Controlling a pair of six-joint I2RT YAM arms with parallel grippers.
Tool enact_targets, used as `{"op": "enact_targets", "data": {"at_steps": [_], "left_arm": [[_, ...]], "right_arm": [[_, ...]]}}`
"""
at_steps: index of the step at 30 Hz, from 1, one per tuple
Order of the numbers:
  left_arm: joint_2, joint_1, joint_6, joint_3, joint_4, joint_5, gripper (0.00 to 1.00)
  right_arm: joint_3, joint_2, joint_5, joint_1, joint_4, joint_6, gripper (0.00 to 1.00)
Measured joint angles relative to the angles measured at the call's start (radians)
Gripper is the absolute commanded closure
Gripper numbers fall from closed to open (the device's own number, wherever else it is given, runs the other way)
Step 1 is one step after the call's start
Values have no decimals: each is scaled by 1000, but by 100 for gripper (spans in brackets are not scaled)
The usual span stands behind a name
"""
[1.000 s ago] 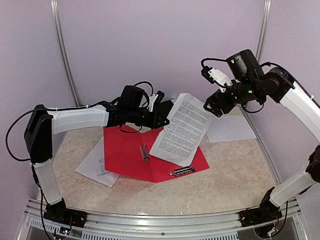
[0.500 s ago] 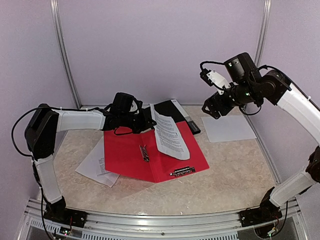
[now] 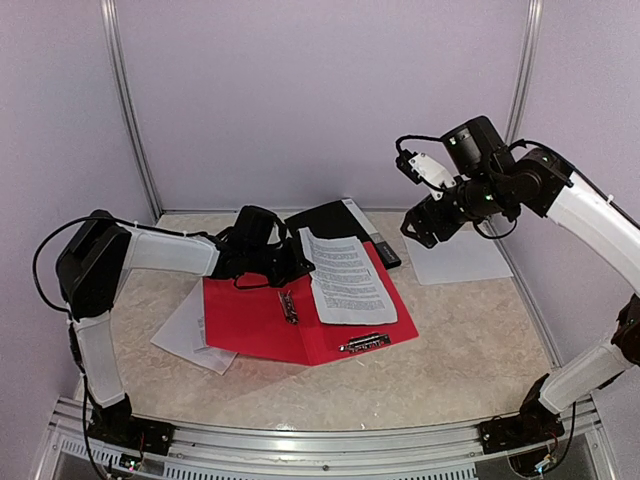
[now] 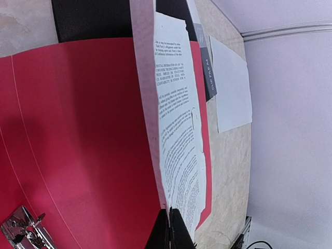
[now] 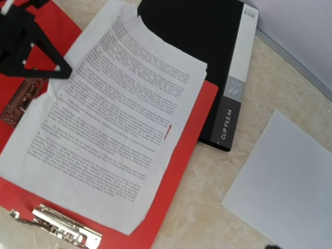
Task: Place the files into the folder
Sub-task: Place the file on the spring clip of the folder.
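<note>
- The table [image 3: 450, 340] has a pale, mottled, stone-look top with a metal rail [image 3: 320, 445] along the near edge. Lilac walls [image 3: 320, 100] close it in, with metal posts [image 3: 125, 110] at the back corners.
- The red folder [image 3: 250, 315] lies open mid-table, its ring clip [image 3: 288, 305] at the fold and a lever clip [image 3: 365, 343] at its near right edge.
- The printed sheet [image 3: 348, 278] rests on the red folder's right half. Its left edge is raised.
- The left gripper [image 3: 302, 264] is clenched on that raised edge. The left wrist view shows the paper running in between the closed fingers [image 4: 167, 232].
- The right gripper [image 3: 419, 227] hangs over the far right of the table with its fingers spread, grasping nothing.
- A blank sheet [image 3: 465, 260] lies flat at the right, apart from the red folder. Its far-left part is hidden behind the right gripper.
- The black folder [image 3: 335, 218] sits just behind the red one with their edges meeting. The red one overlaps the black one. Its spine reads "CLIP FILE A4".
- The left sheets [image 3: 185, 335] poke out from under the red folder. We cannot count them.
- The printed text is too small to read.
- The right wrist view barely shows its own fingers.
</note>
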Motion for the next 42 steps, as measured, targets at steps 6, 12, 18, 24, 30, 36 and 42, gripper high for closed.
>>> {"op": "enact_targets", "data": {"at_steps": [6,12,18,24,30,36,42], "left_arm": [[22,-23,5,-17,7,-28,100],[30,-34,34,-29,7,-62,100],[30,-51,39,-51,8,-71,100],[30,-56,37,-89,22,-72,100],[30,-59,60,-105,25,-95,100],[30,-64,98,-105,34,-118,100],[32,-64,133,-82,33,-133,100]], "right_arm": [[-28,0,-8,0,14,6,20],[-47,-1,-11,-1,19,10,20],[-50,-2,-11,-2,24,10,21],[-60,-2,-14,-2,31,11,21],[-61,-2,-19,-2,34,11,20],[-61,-2,-28,-2,34,11,20],[-81,-2,-34,-2,42,14,20]]}}
